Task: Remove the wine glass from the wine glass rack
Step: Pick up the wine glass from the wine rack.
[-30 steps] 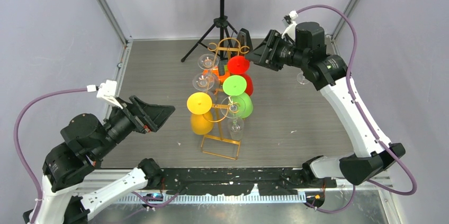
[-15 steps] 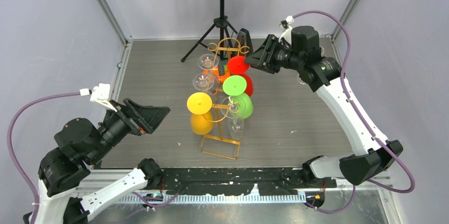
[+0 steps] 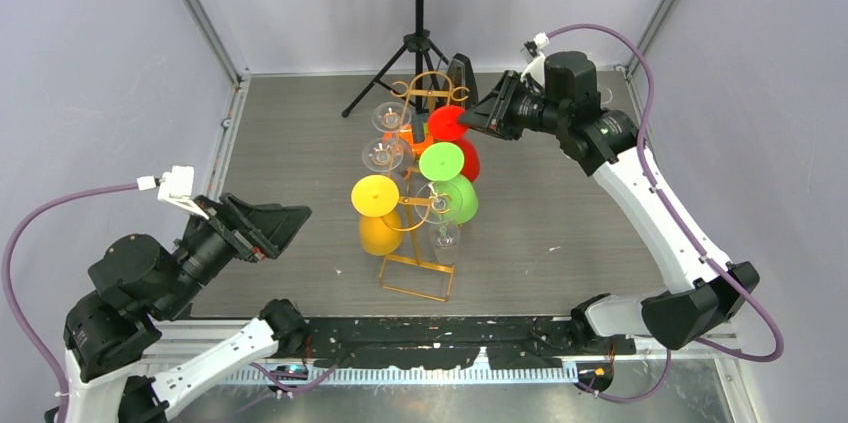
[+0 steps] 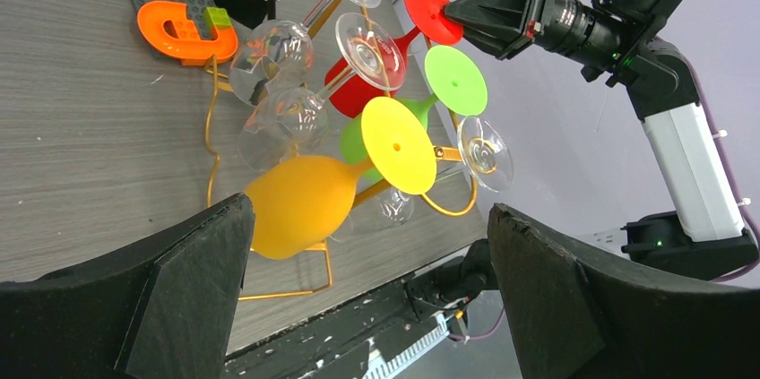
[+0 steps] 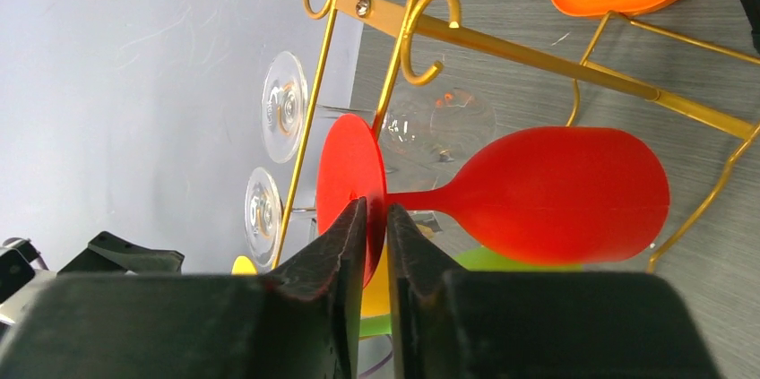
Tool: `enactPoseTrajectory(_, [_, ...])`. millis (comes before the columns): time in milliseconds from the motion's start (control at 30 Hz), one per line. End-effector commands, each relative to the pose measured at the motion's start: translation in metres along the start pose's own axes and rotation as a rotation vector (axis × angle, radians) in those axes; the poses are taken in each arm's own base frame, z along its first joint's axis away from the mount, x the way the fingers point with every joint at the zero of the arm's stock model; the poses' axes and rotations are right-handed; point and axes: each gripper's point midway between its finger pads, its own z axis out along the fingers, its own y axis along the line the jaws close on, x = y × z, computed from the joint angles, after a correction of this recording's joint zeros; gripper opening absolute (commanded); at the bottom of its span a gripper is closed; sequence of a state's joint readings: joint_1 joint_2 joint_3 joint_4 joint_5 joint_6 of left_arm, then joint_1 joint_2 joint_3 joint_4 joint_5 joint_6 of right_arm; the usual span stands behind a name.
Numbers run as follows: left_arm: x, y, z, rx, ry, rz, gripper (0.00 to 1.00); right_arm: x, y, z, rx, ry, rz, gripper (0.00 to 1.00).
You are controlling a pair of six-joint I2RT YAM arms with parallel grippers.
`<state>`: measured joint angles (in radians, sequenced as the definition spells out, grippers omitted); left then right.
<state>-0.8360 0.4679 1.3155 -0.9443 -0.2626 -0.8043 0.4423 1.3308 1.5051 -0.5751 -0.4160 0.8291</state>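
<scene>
**Red glass gripped at its foot; withdrawal from rack not yet begun**

1. Left hand (image 3: 280, 222): at the near left, fingers wide apart, holding nothing, well apart from the rack.
2. Wine glass rack (image 5: 529, 49): stands mid-bench, loaded with clear, yellow, green and red glasses.
3. Red wine glass (image 5: 565, 182): hangs at the far right of the rack, foot disc on the top rails beside the curled hooks. The long axis runs through the stem. Judged inverted, with the foot up and the bowl toward the bench.
4. Right hand (image 5: 375, 213): reaches in from the far right, fingers pinched on the edge of the red foot disc.

Assessment: the grasp appears made and extraction is the step in hand. The next move calls for drawing the foot along the rails and out past the hooks. The stem should stay aligned with the slot and clear of the green glass (image 3: 440, 160) just beside it.
</scene>
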Motion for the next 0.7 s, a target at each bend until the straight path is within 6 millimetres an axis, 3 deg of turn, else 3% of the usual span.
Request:
enactPoseTrajectory(0, [-0.005, 0.005, -0.003, -0.014, -0.035, -0.004, 0.99, -0.006, 0.019, -0.004, -0.067, -0.031, -0.012, 0.17])
enactPoseTrajectory(133, [-0.006, 0.007, -0.005, -0.018, -0.044, -0.005, 0.99, -0.007, 0.022, -0.006, -0.073, -0.036, -0.013, 0.07])
enactPoseTrajectory(667, [-0.005, 0.008, -0.004, -0.025, -0.04, -0.003, 0.99, -0.009, 0.036, -0.026, -0.106, -0.072, -0.03, 0.06])
